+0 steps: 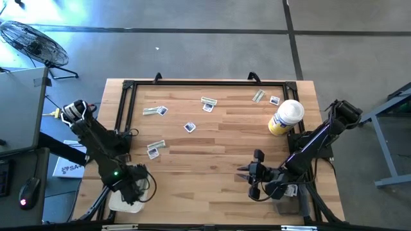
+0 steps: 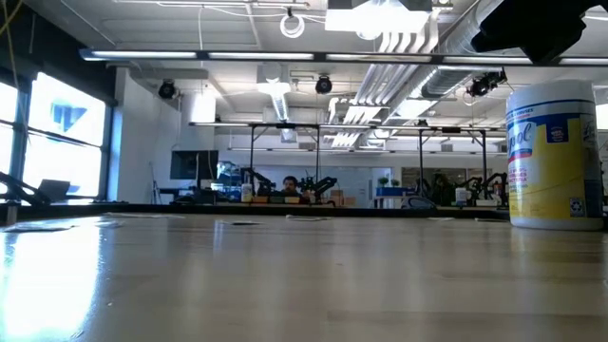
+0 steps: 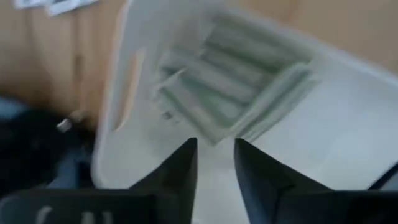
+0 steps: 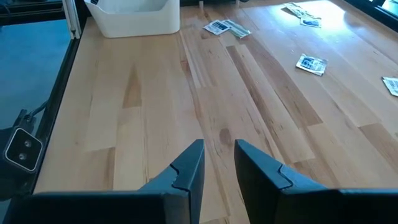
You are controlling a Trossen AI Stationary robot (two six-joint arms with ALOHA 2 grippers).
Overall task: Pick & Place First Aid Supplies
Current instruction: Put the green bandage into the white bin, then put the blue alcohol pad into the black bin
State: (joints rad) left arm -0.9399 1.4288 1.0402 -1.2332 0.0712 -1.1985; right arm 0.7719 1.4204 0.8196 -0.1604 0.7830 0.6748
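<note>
Several first aid packets lie flat on the wooden table: pale strips with white squares [image 1: 154,110], [image 1: 207,102], [image 1: 155,148], [image 1: 258,96] and single squares [image 1: 189,127], [image 1: 275,100]. Some also show in the right wrist view [image 4: 224,27], [image 4: 311,64]. A white bin [image 1: 119,204] stands at the near left corner with several pale green strips [image 3: 230,81] lying in it. My left gripper [image 3: 216,146] hovers over the bin [image 3: 124,124], its fingers a narrow gap apart and empty. My right gripper [image 4: 219,146] is well above bare table at the near right [image 1: 247,174], also narrowly open and empty.
A large yellow bottle with a white cap [image 1: 286,117] stands at the far right of the table and also shows in the low view [image 2: 556,157]. A black frame [image 1: 122,102] runs around the table's edges. The middle of the table is bare wood.
</note>
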